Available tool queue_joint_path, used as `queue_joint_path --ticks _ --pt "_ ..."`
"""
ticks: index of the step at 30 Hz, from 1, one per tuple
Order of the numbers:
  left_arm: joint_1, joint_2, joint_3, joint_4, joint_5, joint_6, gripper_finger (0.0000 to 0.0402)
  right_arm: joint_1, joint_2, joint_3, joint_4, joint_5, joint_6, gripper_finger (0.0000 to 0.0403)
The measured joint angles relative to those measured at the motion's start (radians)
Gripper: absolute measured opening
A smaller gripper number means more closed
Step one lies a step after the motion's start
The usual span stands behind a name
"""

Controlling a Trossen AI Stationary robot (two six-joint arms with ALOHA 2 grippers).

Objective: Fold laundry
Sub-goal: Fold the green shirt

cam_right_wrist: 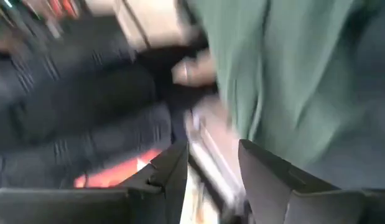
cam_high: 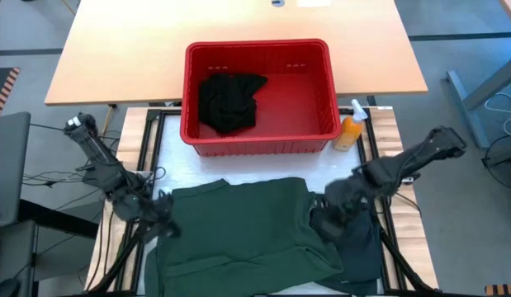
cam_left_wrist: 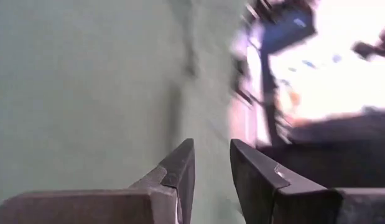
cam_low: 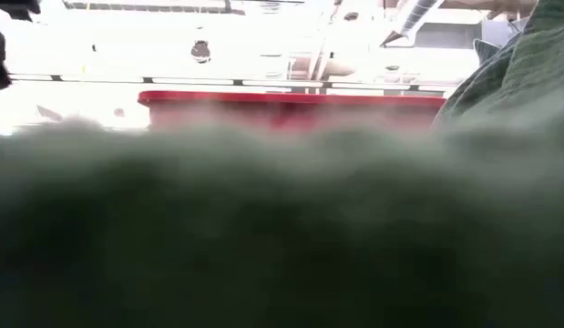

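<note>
We see a big soft dark green shirt (cam_high: 238, 227) spread flat on the white table top (cam_high: 177, 175), just in front of the red plastic basket (cam_high: 259, 140). A crumpled soft black garment (cam_high: 230, 101) lies inside the red basket, toward its left side. A dark teal garment (cam_high: 361, 247) lies partly under the green shirt's right edge, in front of the basket and off to the right.

The left gripper (cam_high: 160, 219) sits at the left edge of the green shirt, in front of the basket's left corner. In its wrist view we see its two dark fingers (cam_left_wrist: 180, 177) with only a thin gap between them and nothing in the gap. Pale green cloth fills the left and middle of that view beyond them.

The right gripper (cam_high: 325, 216) is low on the right side of the green shirt, in front of the basket's right corner. Its fingers (cam_right_wrist: 170, 171) are a little apart, and they pinch no cloth.

A small orange spray bottle (cam_high: 348, 132) stands touching the basket's right front corner.

In the low view, blurry green cloth (cam_low: 263, 228) hides most of the red basket behind it.
</note>
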Motion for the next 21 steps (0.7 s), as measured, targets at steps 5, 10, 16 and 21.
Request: queue_joint_path --ticks 5,10,16,21 --pt "0.197 0.023 0.000 -0.085 -0.024 0.172 0.0091 -0.146 0.024 0.000 0.040 0.182 -0.281 0.0166" --pt "0.354 0.031 0.000 -0.195 0.083 0.311 0.0119 -0.275 0.157 0.000 0.071 0.229 -0.544 0.0169" --pt "0.414 0.034 0.000 -0.256 0.130 0.422 0.0181 -0.371 0.316 0.000 0.047 0.236 -0.641 0.0174" --pt "0.438 0.034 0.000 -0.297 0.046 0.506 0.0216 -0.390 0.375 0.000 0.058 0.410 -0.742 0.0167"
